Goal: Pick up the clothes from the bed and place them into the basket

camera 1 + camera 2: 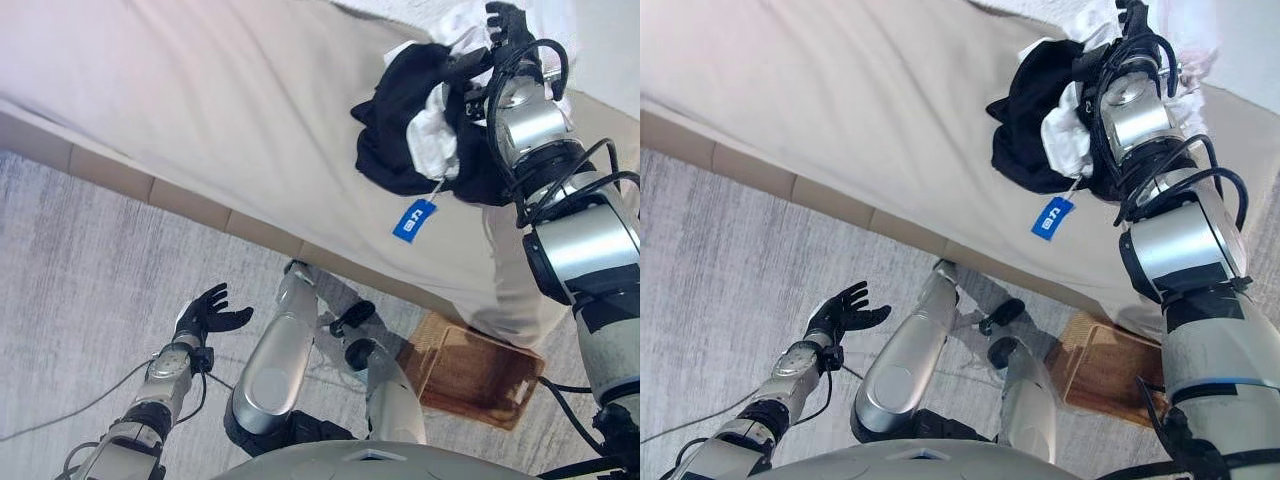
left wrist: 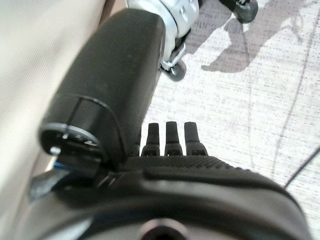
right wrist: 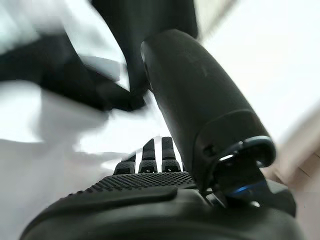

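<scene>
A bundle of black and white clothes (image 1: 405,125) with a blue tag (image 1: 414,219) lies on the beige bed (image 1: 230,110) near its right end. My right hand (image 1: 508,28) reaches over the bundle, which bunches against its wrist. In the right wrist view its fingers (image 3: 155,152) and thumb (image 3: 195,95) stand straight over white and black cloth (image 3: 60,110). My left hand (image 1: 208,313) is open and empty, low over the carpet at the lower left; its fingers (image 2: 170,137) are straight. The brown wicker basket (image 1: 470,372) stands on the floor by the bed's edge, at the lower right.
The bed's tan base (image 1: 190,205) runs diagonally across the view. Grey carpet (image 1: 80,280) covers the floor on the left. More white bedding (image 1: 1060,15) lies at the top of the bed past the bundle.
</scene>
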Available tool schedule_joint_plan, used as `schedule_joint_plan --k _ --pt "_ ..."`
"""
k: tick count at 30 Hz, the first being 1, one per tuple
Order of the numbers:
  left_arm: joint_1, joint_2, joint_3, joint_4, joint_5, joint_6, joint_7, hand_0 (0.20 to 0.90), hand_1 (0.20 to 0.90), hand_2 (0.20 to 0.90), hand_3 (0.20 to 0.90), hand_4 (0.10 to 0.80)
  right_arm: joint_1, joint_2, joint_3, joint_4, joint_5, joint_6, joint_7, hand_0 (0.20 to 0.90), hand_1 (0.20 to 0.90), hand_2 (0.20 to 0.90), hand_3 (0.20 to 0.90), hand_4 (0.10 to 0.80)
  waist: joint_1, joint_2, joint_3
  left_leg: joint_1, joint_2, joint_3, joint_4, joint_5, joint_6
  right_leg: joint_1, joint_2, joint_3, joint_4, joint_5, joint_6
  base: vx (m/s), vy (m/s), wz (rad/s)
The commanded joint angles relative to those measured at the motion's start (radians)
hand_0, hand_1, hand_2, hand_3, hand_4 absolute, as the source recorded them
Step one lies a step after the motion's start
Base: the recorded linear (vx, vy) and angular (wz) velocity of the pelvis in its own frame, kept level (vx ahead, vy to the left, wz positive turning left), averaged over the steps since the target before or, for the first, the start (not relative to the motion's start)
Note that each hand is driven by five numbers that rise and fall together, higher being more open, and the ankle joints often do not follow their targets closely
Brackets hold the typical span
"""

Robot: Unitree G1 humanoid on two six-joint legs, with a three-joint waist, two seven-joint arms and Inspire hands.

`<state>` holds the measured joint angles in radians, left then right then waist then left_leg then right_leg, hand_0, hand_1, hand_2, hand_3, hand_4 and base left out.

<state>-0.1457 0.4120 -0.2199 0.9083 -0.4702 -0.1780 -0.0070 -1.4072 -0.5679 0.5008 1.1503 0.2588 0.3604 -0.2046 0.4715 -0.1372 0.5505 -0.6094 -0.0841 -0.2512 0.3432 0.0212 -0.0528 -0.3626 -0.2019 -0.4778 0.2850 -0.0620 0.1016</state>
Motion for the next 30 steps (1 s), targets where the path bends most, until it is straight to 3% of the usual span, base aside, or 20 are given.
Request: schedule_joint_plan --k 1,2,3,10,17,18,21,30 --pt "0.136 0.045 0.008 -0.001 -0.019 -0.045 -0.020 0.900 0.900 0.900 0.900 0.800 -0.052 -0.121 0.110 0.054 -0.066 0.156 0.226 0.900 0.900 0.900 0.900 0.800 -0.003 0.037 -0.031 0.057 -0.009 0.059 -0.023 -0.102 0.114 -0.039 -0.028 -0.017 0.090 0.117 0.015 -0.042 -0.044 0.02" --pt "0.136 0.050 0.006 -0.002 -0.016 -0.049 -0.020 0.900 0.900 0.900 0.900 0.800 -0.048 -0.130 0.125 0.070 -0.070 0.156 0.263 0.467 0.467 0.467 0.395 0.295 -0.007 0.035 -0.031 0.056 -0.006 0.064 -0.025 -0.102 0.115 -0.040 -0.027 -0.018 0.086 0.120 0.016 -0.035 -0.037 0.00" --pt "0.131 0.055 0.003 -0.002 -0.016 -0.049 -0.019 0.900 0.900 0.900 0.900 0.800 -0.048 -0.137 0.136 0.079 -0.079 0.150 0.277 0.300 0.300 0.300 0.200 0.100 -0.010 0.033 -0.031 0.057 -0.003 0.068 -0.025 -0.102 0.115 -0.041 -0.026 -0.015 0.085 0.122 0.016 -0.029 -0.030 0.00" --pt "0.125 0.090 0.006 -0.022 0.005 -0.050 0.011 0.900 0.900 0.900 0.900 0.800 -0.114 -0.212 0.165 0.056 -0.170 0.075 0.074 0.300 0.300 0.300 0.200 0.100 -0.046 -0.001 -0.031 0.113 0.015 0.094 -0.034 -0.123 0.119 -0.009 0.000 0.047 0.063 0.132 0.021 -0.046 -0.072 -0.24" --pt "0.114 0.097 0.001 -0.035 0.037 -0.018 0.031 0.900 0.900 0.900 0.900 0.800 -0.119 -0.287 0.129 -0.059 -0.109 -0.001 -0.081 0.300 0.300 0.300 0.200 0.100 -0.087 -0.014 -0.031 0.227 0.018 0.113 -0.085 -0.132 0.125 0.061 0.024 0.124 0.023 0.133 0.025 -0.038 -0.049 -0.27" --pt "0.104 0.094 0.000 -0.030 0.050 -0.006 0.033 0.900 0.900 0.900 0.900 0.800 -0.102 -0.309 0.097 -0.124 -0.104 -0.030 -0.135 0.300 0.300 0.300 0.200 0.100 -0.105 -0.018 -0.031 0.255 0.013 0.120 -0.106 -0.103 0.127 0.079 0.020 0.131 0.002 0.159 0.017 -0.073 -0.018 -0.19" --pt "0.096 0.085 -0.009 -0.019 0.066 0.000 0.036 0.900 0.900 0.900 0.900 0.800 -0.051 -0.326 0.038 -0.249 -0.073 -0.118 -0.245 0.300 0.300 0.300 0.200 0.100 -0.126 -0.013 -0.031 0.322 0.014 0.134 -0.141 -0.099 0.126 0.124 0.018 0.151 -0.012 0.169 0.022 -0.030 -0.011 -0.07" --pt "0.094 0.052 -0.009 0.052 0.116 -0.007 0.051 0.900 0.900 0.900 0.900 0.800 0.172 -0.320 -0.164 -0.580 -0.085 -0.335 -0.297 0.300 0.300 0.300 0.200 0.100 -0.179 0.000 -0.105 0.434 0.023 0.151 -0.237 -0.084 0.124 0.188 0.022 0.172 -0.013 0.174 0.028 -0.003 -0.003 -0.04"
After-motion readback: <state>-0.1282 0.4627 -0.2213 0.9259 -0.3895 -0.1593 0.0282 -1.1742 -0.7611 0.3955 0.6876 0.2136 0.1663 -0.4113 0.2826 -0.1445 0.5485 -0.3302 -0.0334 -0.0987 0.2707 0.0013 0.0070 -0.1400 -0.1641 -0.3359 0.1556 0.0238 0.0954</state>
